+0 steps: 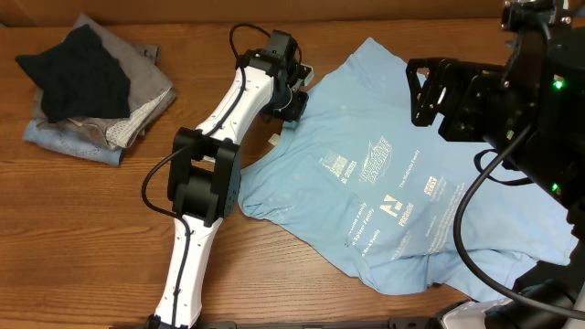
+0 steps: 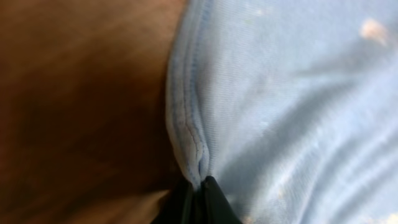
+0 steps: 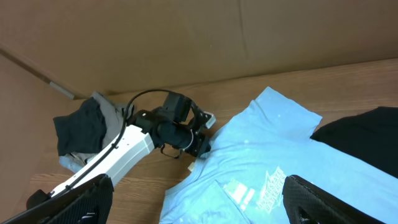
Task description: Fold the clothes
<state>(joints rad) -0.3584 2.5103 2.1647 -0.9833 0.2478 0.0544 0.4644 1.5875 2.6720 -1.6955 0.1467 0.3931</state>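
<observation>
Overhead: the blue shirt (image 1: 393, 183) lay spread on the worktop (image 1: 91, 238), print up. My left tool (image 1: 297, 102) sat at its upper-left edge. A black shirt (image 1: 78, 73) topped a separate pile, well apart.

Left wrist: the left tool was clamped tight on a thin fold of hem. I judged that a pull could slip it free or bunch the cloth.

Right wrist: my right tool (image 3: 204, 200) gaped wide and empty, hanging over the shirt.
</observation>
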